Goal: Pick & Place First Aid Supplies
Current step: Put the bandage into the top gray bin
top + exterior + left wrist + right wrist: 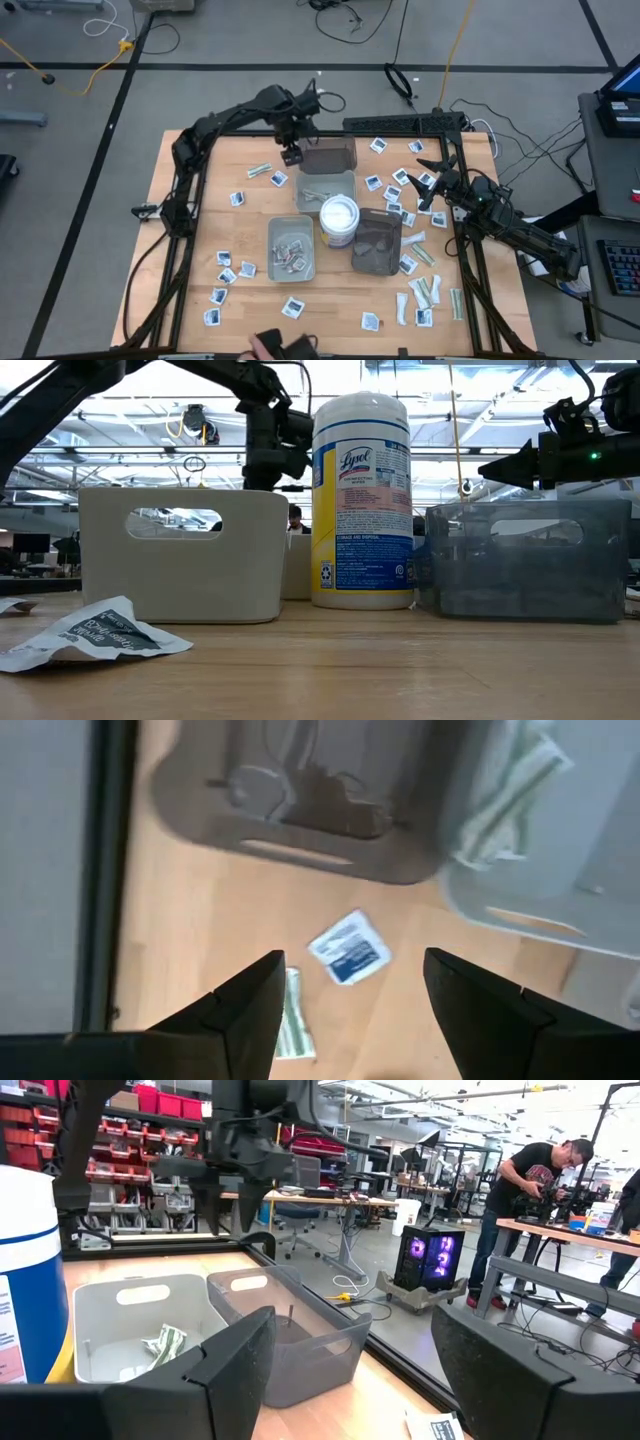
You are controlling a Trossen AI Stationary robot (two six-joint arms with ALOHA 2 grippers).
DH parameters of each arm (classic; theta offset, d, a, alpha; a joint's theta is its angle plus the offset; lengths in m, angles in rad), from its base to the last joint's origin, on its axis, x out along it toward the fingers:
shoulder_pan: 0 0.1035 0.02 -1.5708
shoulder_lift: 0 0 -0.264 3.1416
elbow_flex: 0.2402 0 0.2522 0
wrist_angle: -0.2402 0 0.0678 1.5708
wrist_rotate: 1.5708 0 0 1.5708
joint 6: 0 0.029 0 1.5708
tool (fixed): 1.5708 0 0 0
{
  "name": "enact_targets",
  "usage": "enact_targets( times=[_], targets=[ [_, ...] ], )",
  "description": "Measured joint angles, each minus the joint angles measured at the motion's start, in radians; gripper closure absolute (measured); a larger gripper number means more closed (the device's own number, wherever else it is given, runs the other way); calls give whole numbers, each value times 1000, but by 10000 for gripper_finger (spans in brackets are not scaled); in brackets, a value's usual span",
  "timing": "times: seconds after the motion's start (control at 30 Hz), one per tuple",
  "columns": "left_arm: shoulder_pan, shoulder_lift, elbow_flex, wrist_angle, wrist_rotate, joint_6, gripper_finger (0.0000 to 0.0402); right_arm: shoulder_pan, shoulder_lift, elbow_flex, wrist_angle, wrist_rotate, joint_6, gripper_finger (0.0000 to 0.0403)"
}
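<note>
The first aid supplies lie scattered over the wooden table [200,215]: square white packets and pale green strips. My left gripper [292,154] hangs open and empty, pointing down, beside the left end of the far dark tray [330,155]. Below it lie a square packet [349,947] and a green strip [293,1025], flat on the wood. More green strips lie in the grey tray [325,188], and square packets in the nearer grey tray [291,248]. My right gripper [432,182] waits open at the table's right side.
A round white tub [338,216] stands mid-table beside a second dark tray [377,242]. Many packets crowd the right side [420,290] and the near left [222,285]. A black frame rail [190,180] borders the table. A person [530,1180] works in the room beyond.
</note>
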Motion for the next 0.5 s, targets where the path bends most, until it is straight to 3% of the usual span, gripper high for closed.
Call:
enact_targets(
  times=[0.5],
  targets=[
    [148, 0, 0, -31, -1, -81, 179, 0, 0, 0, 0, 0, 0, 140]
  ],
)
